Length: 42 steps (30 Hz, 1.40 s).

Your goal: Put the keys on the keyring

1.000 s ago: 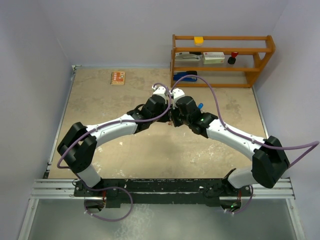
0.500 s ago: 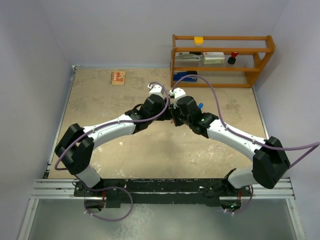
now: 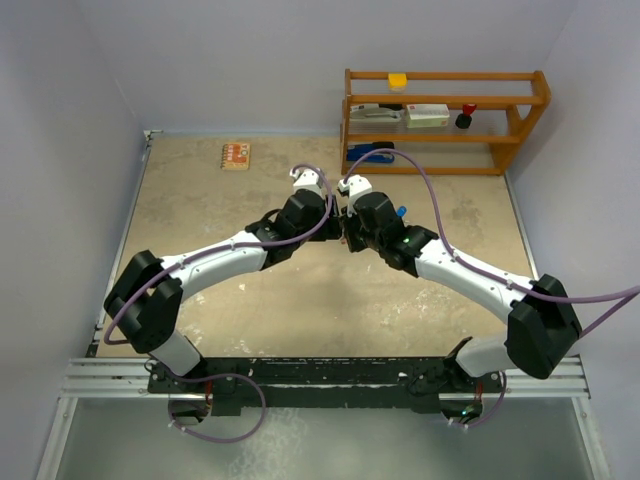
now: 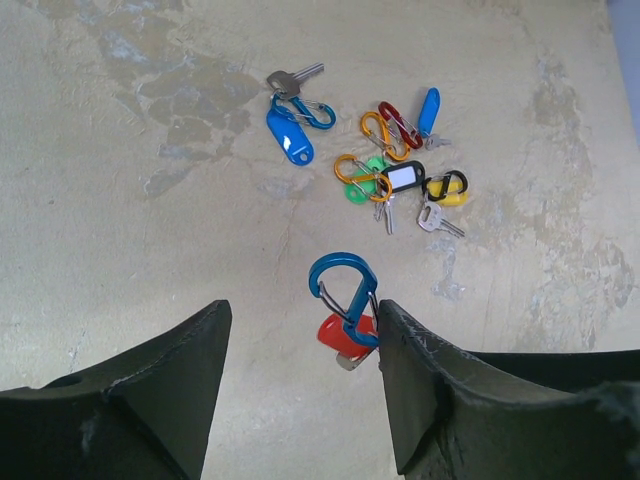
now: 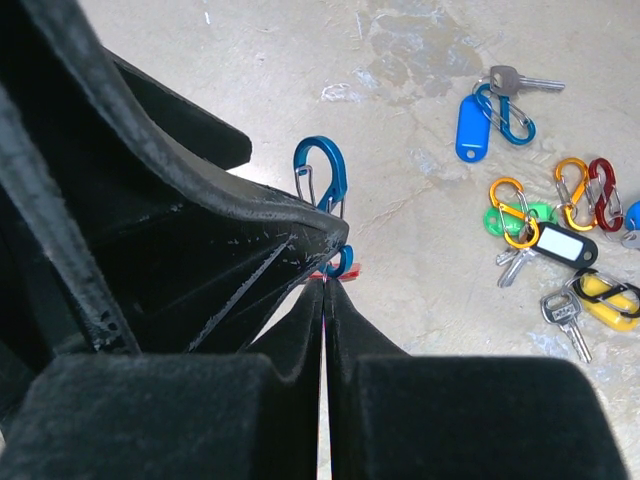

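Looking from the arm bases out, both arms bend inward and meet over the middle of the bench [image 4: 150, 250]. The left claw [image 4: 300, 310] has its fingers apart and holds nothing. The right claw [image 5: 325, 275] has its fingers pressed together on the lower loop of a blue clip [image 4: 345, 283]. The clip stands up just beside the left claw's right finger, and I can't tell if they touch. A red key [image 4: 343, 332] hangs at the bottom of that clip, a bit of silver showing under its red head.

Farther out the other keys [image 4: 395, 185] lie loose on the bench in a small scatter, mixed with orange, red, blue and black clips. One silver key with a blue tag lies a little to the left of the rest. One black tag has a white label window, and I see no writing on it.

At the far left lies a small orange card [image 3: 236, 155], its print too small to read. A wooden shelf [image 3: 445, 100] stands at the far right. The boxes on it have labels I can't make out.
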Tool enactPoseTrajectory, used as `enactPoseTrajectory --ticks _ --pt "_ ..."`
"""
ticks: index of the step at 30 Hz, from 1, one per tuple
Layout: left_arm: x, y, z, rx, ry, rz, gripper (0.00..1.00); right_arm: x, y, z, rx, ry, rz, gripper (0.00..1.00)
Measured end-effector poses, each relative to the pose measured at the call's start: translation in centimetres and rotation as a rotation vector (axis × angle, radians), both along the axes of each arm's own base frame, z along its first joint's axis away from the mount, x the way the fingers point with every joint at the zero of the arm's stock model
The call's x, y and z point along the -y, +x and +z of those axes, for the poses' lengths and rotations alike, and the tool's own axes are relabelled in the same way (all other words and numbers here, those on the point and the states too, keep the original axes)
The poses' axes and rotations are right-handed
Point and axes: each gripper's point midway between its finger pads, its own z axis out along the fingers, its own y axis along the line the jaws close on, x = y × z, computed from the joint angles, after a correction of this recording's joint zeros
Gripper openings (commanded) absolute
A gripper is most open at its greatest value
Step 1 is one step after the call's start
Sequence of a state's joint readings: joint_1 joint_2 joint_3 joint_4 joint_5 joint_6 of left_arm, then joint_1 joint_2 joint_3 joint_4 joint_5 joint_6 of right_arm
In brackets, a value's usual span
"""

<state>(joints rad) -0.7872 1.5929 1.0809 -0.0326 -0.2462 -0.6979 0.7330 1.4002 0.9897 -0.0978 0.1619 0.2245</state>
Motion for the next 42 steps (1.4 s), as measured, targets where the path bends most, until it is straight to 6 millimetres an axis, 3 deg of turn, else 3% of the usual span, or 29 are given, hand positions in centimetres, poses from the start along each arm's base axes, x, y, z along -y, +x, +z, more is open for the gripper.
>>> enactPoseTrajectory --ticks 7,17,26,31,42 --pt "-0.3 0.3 0.0 -0.017 -0.032 0.026 0.6 0.0 0.0 0.0 -0.001 0.0 0.0 0.0" --pt "-2.4 1.8 -1.0 -0.077 -0.174 0.101 0.61 0.1 -0.1 -0.1 -0.005 -0.004 0.0 0.0" --pt "-1.4 1.4 -0.7 -0.101 -0.266 0.071 0.61 0.1 -0.1 -0.1 -0.005 -0.004 0.001 0.0" --pt "-1.2 1.2 -0.8 -0.106 -0.278 0.068 0.61 0.0 -0.1 -0.2 -0.012 0.006 -0.008 0.22" --pt "-1.4 0.7 -1.0 -0.119 -0.297 0.061 0.61 -0.4 -0.4 -0.2 -0.032 0.04 -0.009 0.25"
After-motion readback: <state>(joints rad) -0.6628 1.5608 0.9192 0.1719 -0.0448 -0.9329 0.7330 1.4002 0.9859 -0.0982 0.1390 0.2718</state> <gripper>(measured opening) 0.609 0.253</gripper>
